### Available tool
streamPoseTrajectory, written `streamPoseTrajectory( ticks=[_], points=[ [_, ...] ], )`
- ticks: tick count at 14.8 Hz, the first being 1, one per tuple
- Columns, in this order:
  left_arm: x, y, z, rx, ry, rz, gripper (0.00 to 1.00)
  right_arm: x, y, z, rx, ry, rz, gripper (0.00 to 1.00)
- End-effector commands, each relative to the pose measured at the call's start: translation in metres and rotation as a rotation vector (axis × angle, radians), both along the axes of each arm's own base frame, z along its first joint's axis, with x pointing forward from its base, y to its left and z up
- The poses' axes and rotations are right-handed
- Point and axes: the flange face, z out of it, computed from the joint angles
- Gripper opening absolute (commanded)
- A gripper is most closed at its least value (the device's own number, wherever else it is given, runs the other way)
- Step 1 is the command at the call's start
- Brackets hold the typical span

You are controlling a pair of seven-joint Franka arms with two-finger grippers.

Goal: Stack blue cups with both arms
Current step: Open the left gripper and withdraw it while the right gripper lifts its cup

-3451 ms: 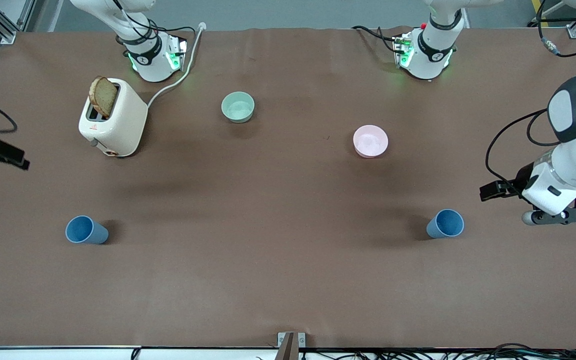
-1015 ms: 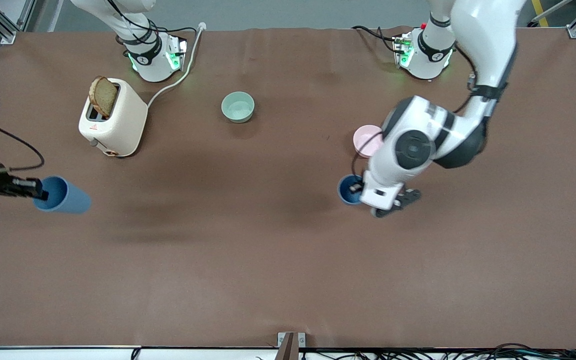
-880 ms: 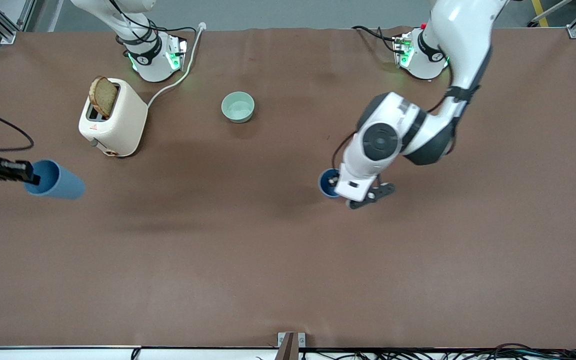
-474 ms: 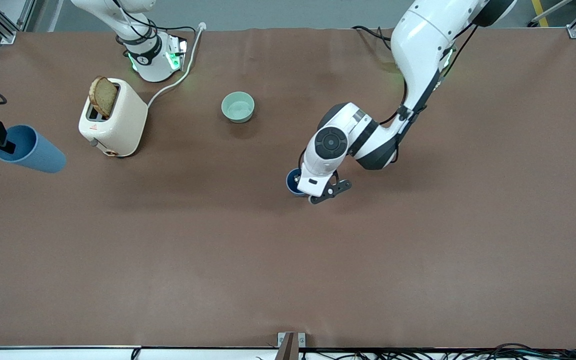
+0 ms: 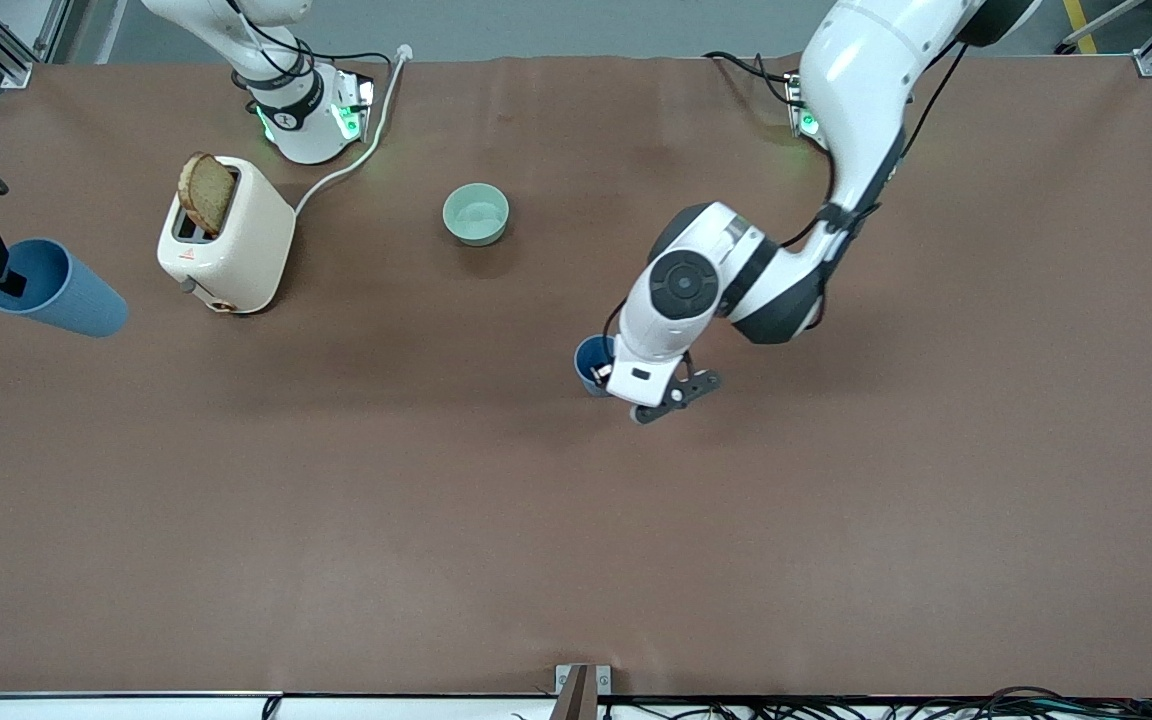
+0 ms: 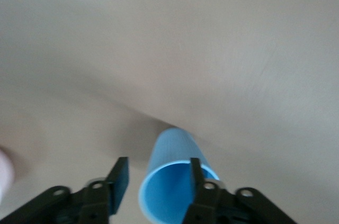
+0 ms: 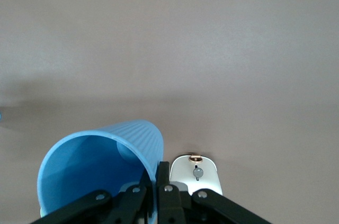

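Note:
One blue cup [image 5: 591, 360] stands upright near the middle of the table, partly under my left hand. My left gripper [image 5: 604, 378] is open over it. In the left wrist view, one finger [image 6: 197, 173] is inside the cup [image 6: 172, 181] and the other finger [image 6: 119, 177] is outside, clear of the wall; the gripper [image 6: 158, 170] straddles the rim. My right gripper [image 5: 4, 283] is shut on the rim of the second blue cup [image 5: 64, 295], holding it tilted in the air over the table's edge at the right arm's end. The right wrist view shows the fingers [image 7: 159, 179] pinching the cup's wall [image 7: 106, 166].
A cream toaster [image 5: 226, 235] with a slice of bread stands near the right arm's base and also shows in the right wrist view [image 7: 197, 176]. A pale green bowl [image 5: 476, 214] sits farther from the front camera than the standing cup. The left arm hides the pink bowl.
The left arm carried its cup toward the table's middle, set it down and opened its fingers. The right gripper lifted its cup up and toward the table's edge.

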Motion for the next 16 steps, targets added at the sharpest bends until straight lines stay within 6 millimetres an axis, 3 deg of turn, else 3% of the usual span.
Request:
streamPoseTrajectory(
  ticks=[1,3,6,7,9,11,14,15,16],
  points=[
    [0.017,0.077,0.12,0.056,-0.061,0.063,1.0,-0.013,0.0,0.006,-0.017,-0.005,-0.016,0.04],
    [0.024,0.123,0.175,0.081,-0.106,0.02,1.0,-0.014,0.0,0.008,-0.017,-0.011,-0.016,0.03],
    [0.027,0.206,0.226,0.133,-0.124,-0.019,1.0,-0.014,0.007,0.006,-0.016,0.0,-0.006,0.02],
    [0.023,0.228,0.244,0.156,-0.139,-0.063,1.0,-0.011,0.019,0.004,-0.016,0.002,0.001,0.02],
    [0.015,0.259,0.27,0.171,-0.153,-0.152,1.0,-0.009,0.052,0.0,-0.015,0.017,-0.035,0.02],
    [0.004,0.298,0.294,0.188,-0.146,-0.221,1.0,-0.007,0.102,-0.002,-0.016,0.022,-0.074,0.02],
    [-0.014,0.323,0.319,0.191,-0.165,-0.355,1.0,0.0,0.174,-0.021,-0.008,0.02,-0.124,0.01],
    [-0.016,0.334,0.321,0.198,-0.164,-0.38,1.0,0.004,0.2,-0.029,0.003,0.01,-0.14,0.01],
    [-0.022,0.333,0.322,0.202,-0.156,-0.434,1.0,0.007,0.23,-0.038,0.019,0.001,-0.18,0.0]
  ],
)
